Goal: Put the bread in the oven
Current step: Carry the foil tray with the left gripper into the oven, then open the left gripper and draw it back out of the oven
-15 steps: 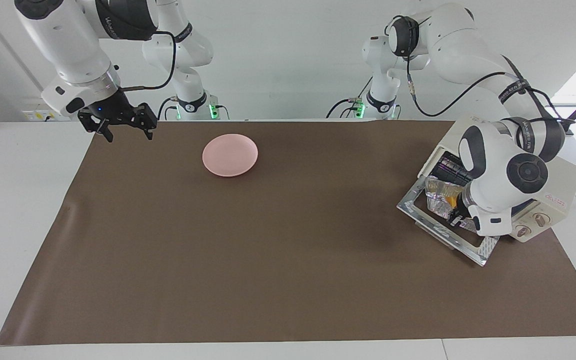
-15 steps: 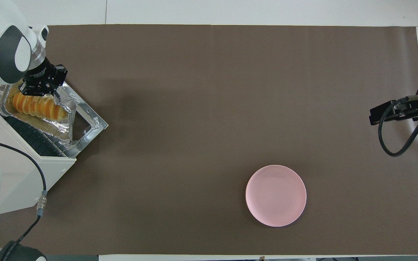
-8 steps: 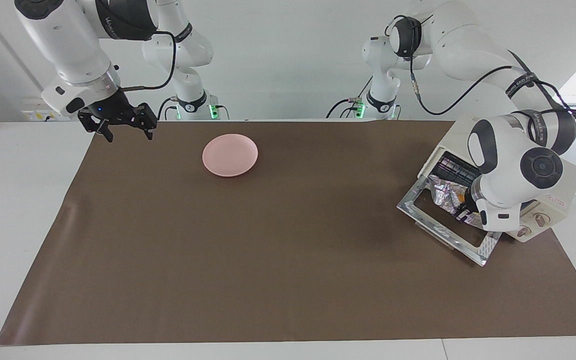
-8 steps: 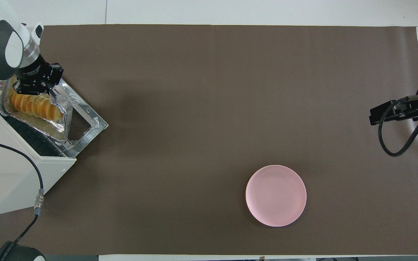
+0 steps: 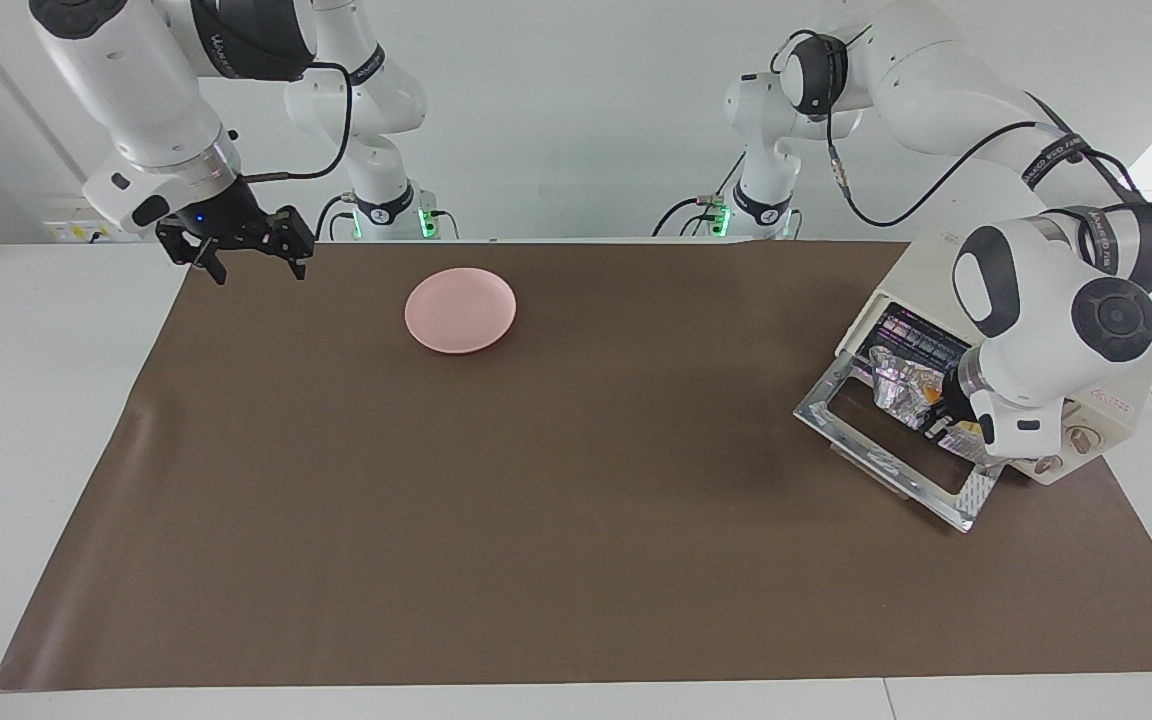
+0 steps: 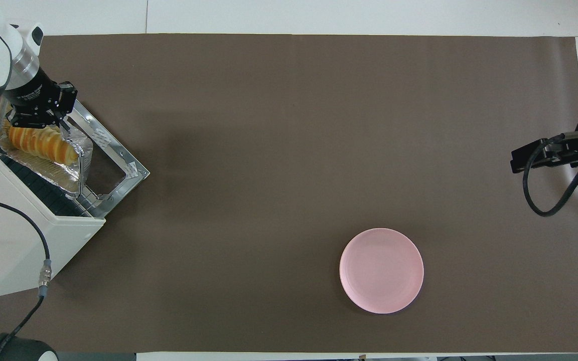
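The bread (image 6: 40,143), a golden ridged loaf, lies in a silver foil tray (image 6: 48,168) that sits partly inside the cream-white oven (image 6: 18,240) on its wire rack. The oven's glass door (image 6: 118,160) hangs down open. In the facing view the tray (image 5: 894,382) shows in the oven (image 5: 1121,385) mouth, with only a sliver of bread (image 5: 931,397) visible. My left gripper (image 6: 43,123) is shut on the tray's rim at the bread's side, above the open door (image 5: 886,460). My right gripper (image 5: 251,262) waits open in the air over the mat's edge at the right arm's end.
A bare pink plate (image 5: 460,309) rests on the brown mat toward the right arm's end, near the robots. The oven stands at the left arm's end of the table, angled, knobs (image 5: 1081,440) beside its door. A cable (image 6: 43,260) trails over the oven.
My left gripper has risen a little, carrying the foil tray and bread slightly farther in over the rack. The right arm has not moved.
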Controlling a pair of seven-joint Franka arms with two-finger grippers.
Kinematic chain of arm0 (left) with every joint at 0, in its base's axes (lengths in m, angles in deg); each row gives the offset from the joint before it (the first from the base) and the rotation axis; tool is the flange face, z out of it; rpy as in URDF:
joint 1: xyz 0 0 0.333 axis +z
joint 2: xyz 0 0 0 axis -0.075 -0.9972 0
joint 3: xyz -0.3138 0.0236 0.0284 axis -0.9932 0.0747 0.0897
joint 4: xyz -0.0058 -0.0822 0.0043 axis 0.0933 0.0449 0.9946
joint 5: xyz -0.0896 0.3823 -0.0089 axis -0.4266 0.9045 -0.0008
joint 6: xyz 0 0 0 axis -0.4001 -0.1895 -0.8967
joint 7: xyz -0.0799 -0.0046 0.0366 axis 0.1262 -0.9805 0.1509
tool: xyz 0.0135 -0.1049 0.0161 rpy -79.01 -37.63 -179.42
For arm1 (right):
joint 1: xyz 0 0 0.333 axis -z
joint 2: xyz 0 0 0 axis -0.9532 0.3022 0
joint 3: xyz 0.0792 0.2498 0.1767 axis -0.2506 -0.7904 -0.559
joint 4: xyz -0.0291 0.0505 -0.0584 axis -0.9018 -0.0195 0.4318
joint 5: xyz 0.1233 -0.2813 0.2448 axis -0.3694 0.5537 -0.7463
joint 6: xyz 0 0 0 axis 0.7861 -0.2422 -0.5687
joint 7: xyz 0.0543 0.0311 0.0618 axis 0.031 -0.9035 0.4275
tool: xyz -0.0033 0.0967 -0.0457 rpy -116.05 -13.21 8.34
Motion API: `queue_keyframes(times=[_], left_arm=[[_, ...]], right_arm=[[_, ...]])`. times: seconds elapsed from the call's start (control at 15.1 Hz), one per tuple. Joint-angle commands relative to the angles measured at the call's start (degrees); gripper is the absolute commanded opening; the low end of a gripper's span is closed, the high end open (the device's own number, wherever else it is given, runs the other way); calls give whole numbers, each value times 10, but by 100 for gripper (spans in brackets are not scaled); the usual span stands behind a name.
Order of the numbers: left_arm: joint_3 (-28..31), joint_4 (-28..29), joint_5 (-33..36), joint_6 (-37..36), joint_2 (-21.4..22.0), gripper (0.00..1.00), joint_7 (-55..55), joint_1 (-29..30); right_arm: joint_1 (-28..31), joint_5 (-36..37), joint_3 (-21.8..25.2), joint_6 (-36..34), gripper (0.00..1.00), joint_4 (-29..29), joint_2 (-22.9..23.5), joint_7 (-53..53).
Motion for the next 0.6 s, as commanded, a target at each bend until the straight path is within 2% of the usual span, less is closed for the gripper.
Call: queue_keyframes(times=[0.0,0.27,0.53], left_arm=[[0,-16,24,-30,-5,0,20,5],[-2,27,41,-30,10,0,21,-2],[-2,72,82,-21,10,0,49,-41]], right_arm=[[7,-7,-4,-6,100,6,-9,14],[7,-7,-5,-6,100,6,-9,14],[7,-7,-4,-6,100,6,-9,14]])
